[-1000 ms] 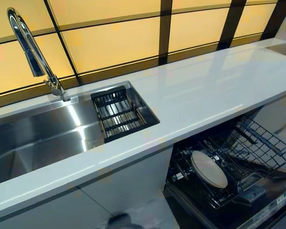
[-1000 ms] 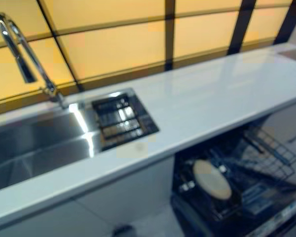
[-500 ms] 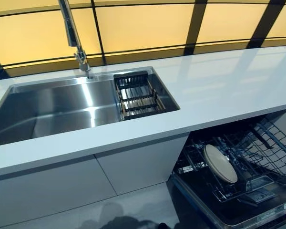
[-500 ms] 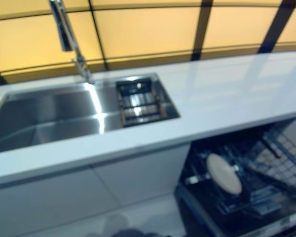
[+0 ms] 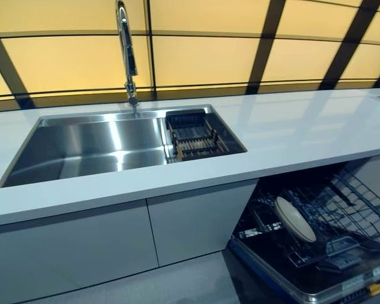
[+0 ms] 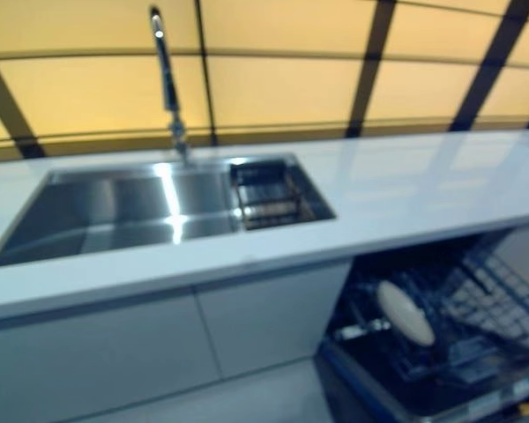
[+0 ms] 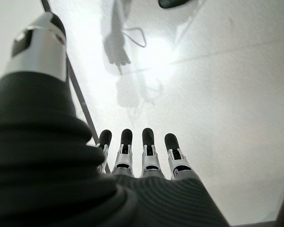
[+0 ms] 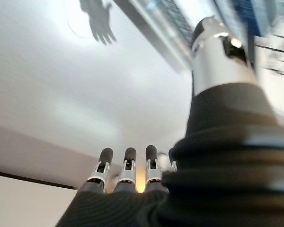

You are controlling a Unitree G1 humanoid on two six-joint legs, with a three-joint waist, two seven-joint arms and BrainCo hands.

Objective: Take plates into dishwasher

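Note:
One pale round plate (image 5: 295, 219) stands on edge in the lower rack (image 5: 342, 218) of the open dishwasher, under the white counter at the lower right; it also shows in the right eye view (image 6: 406, 312). Neither hand shows in the eye views. My left hand (image 7: 142, 156) shows only in the left wrist view, fingers straight, empty, over pale floor. My right hand (image 8: 128, 170) shows only in the right wrist view, fingers straight, empty, over the floor near the dishwasher's edge.
A white counter (image 5: 291, 126) runs across the view. A steel sink (image 5: 88, 149) with a tall tap (image 5: 125, 54) is set into it, with a dark drainer basket (image 5: 195, 135) at its right end. Grey cabinet fronts (image 5: 82, 250) stand below. The dishwasher door (image 5: 316, 288) lies open.
The camera has swung to the left, so the sink and counter have shifted right and sit more level in view. The plate stays in the rack. Both my hands have moved, the right one also lower.

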